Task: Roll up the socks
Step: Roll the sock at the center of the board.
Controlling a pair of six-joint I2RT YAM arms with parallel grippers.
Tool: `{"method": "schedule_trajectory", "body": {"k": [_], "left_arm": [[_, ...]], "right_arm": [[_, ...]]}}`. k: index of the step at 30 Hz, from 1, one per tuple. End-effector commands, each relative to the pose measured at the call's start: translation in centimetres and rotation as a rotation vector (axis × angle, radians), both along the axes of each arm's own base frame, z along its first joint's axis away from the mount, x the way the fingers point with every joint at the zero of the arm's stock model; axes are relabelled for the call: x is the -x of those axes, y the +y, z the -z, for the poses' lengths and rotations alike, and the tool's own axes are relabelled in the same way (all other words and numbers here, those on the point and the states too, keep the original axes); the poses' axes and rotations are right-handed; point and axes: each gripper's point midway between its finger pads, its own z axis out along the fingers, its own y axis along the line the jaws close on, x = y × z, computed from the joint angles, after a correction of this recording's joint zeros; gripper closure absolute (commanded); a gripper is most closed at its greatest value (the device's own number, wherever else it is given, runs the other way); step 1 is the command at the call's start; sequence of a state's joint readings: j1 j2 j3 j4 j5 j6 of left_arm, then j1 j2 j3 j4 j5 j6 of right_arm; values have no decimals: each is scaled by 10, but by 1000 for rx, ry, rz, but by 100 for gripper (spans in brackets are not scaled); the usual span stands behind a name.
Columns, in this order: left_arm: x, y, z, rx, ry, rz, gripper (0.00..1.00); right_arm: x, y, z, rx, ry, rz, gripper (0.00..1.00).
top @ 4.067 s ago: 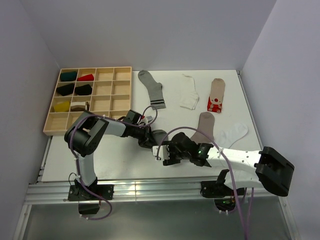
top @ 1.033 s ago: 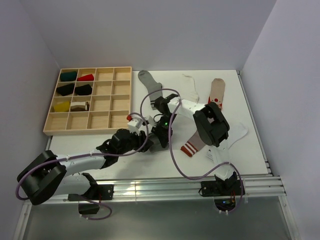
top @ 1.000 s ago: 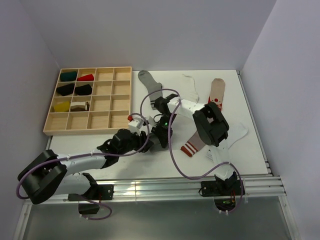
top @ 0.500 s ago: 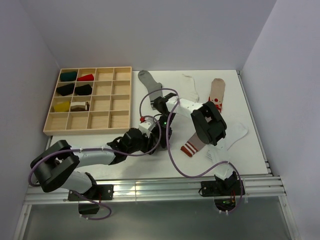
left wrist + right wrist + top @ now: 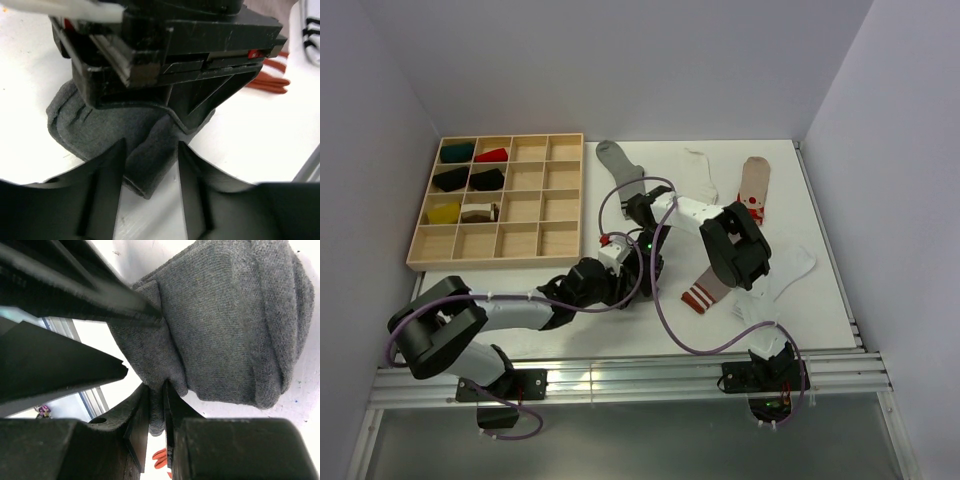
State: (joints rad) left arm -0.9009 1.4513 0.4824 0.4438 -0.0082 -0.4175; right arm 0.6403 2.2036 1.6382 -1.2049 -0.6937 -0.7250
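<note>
1. Where the two arms meet near the middle of the counter [image 5: 820,310], the dark grey sock [image 5: 640,284] lies as a thick folded bundle on the white surface. It is to the right of the wooden tray [image 5: 565,190] and just left of the taupe sock [image 5: 705,285] with the red-white cuff.
2. The right fingers [image 5: 176,440] come down on the bundle from above. They are pressed almost together and pinch a thin fold of knit at the bundle's edge. The rounded bulk of the dark grey sock [image 5: 235,315] spreads away from the pinch, resting on the counter.
3. The left fingers [image 5: 107,185] reach in low from the left and stand spread. The pointed lower corner of the dark grey sock [image 5: 150,135] sits in the gap between them, with knit just beside each inner face and showing no squeeze.
4. In the left wrist view, one of the right fingers [image 5: 200,105] slants down onto the top of the bundle, directly above the gap between the left fingers.
5. Both sets of fingers therefore work the same bundle: the right on its upper fold, the left around its near corner.
6. Other socks lie flat farther back and to the right, apart from both sets of fingers: a grey striped sock [image 5: 618,165], a second taupe sock [image 5: 755,185] and a white sock [image 5: 785,268].
</note>
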Motion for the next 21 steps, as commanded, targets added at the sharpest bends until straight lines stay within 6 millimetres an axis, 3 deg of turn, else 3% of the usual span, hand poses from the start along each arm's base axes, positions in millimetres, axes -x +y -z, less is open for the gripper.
{"method": "schedule_trajectory", "body": {"k": [1, 4, 11, 17, 21], "left_arm": [[0, -7, -6, 87, 3, -25, 53], [6, -8, -3, 123, 32, -25, 59], [14, -5, 9, 146, 85, -44, 61], [18, 0, 20, 151, 132, -85, 81], [21, 2, 28, 146, 169, -103, 97]], "right_arm": [[-11, 6, -2, -14, -18, 19, 78], [-12, 8, -3, -18, -19, 29, 78], [-15, 11, -2, -18, -20, 50, 78], [-20, 16, -9, -41, -43, 74, 62], [-24, 16, -14, -64, -64, 90, 57]]}}
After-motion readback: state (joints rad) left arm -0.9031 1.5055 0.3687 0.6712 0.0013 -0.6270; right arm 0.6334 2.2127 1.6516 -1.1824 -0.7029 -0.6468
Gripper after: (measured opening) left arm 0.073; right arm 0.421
